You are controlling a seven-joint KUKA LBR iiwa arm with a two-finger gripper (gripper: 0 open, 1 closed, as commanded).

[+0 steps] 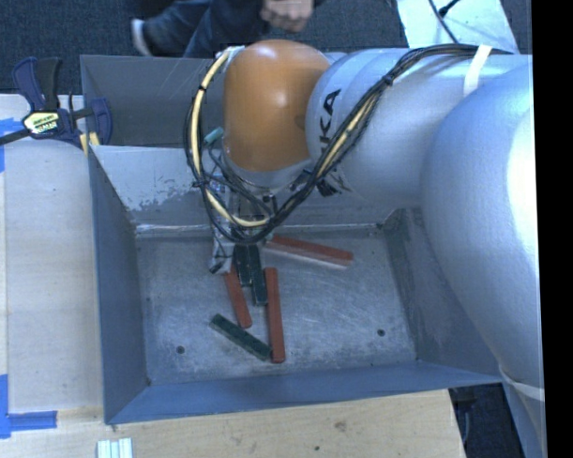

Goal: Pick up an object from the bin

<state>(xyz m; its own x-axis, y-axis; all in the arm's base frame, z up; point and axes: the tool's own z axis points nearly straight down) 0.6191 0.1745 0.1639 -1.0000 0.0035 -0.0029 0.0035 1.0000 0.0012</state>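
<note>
My gripper hangs low over the middle of the bin floor, right above a small cluster of sticks. A short red-brown stick lies just under its left side. A longer red-brown stick runs toward the front wall on its right side. A dark green stick lies slanted across the lower ends of those two. To the right of the gripper, a flat salmon-red bar lies near the back wall, partly hidden by the wrist.
The arm and its orange cover with cables reach in from the right and hide the bin's back middle. Bare floor stretches to the left and right of the stick cluster.
</note>
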